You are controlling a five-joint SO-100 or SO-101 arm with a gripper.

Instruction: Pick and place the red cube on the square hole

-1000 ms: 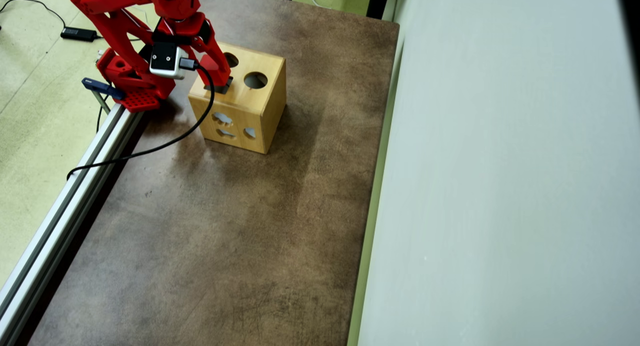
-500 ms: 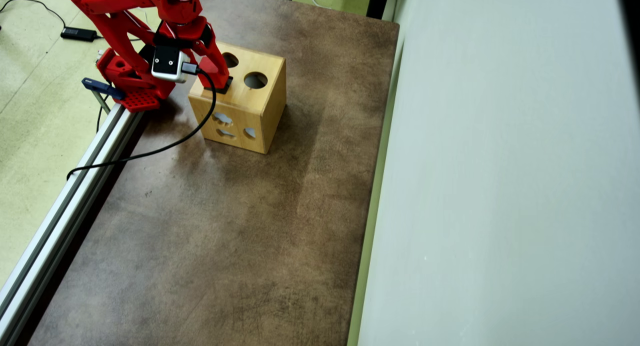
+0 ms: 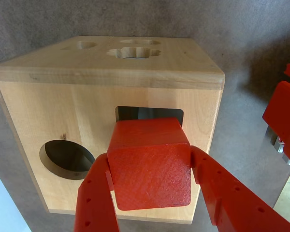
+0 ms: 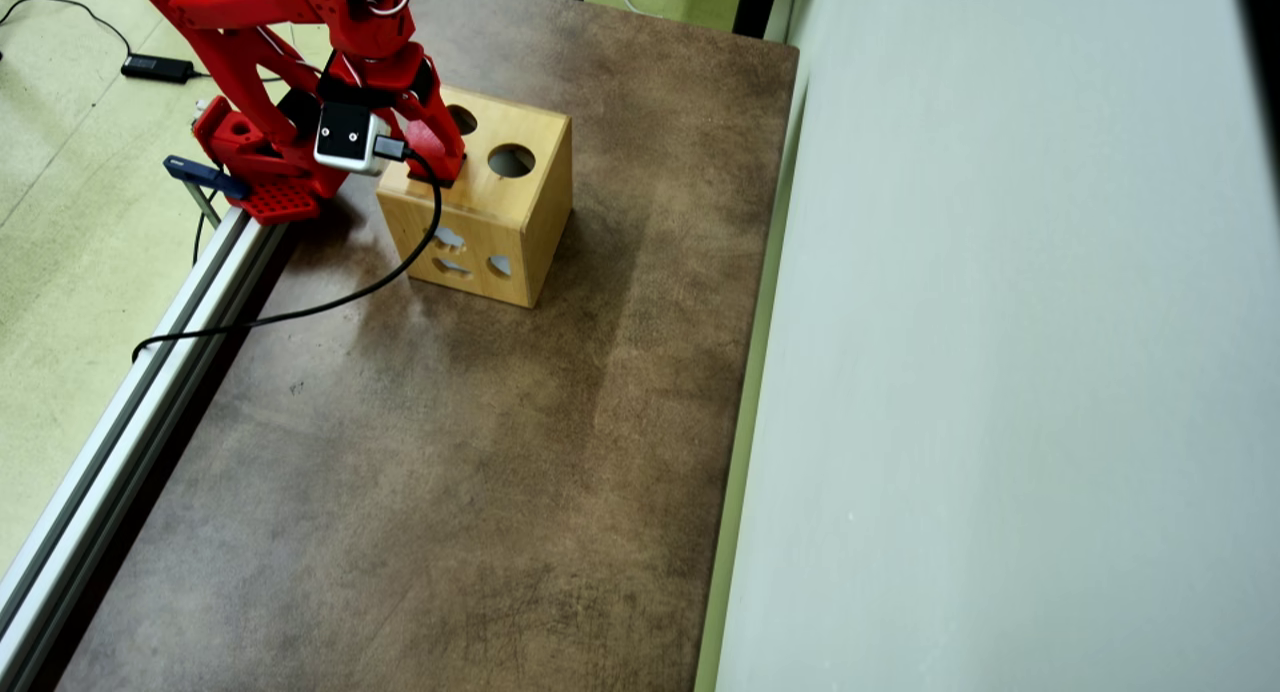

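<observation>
My pincer (image 3: 150, 186) is clamped on the red cube (image 3: 150, 169), which sits right over the square hole (image 3: 150, 113) (its dark edge peeks out at twelve o'clock) in the wooden box (image 3: 48, 116)

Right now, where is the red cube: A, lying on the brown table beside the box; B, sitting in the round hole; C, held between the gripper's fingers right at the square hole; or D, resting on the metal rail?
C: in the wrist view the red cube sits between the two red fingers of the gripper, right in front of the square hole in the wooden box.
</observation>
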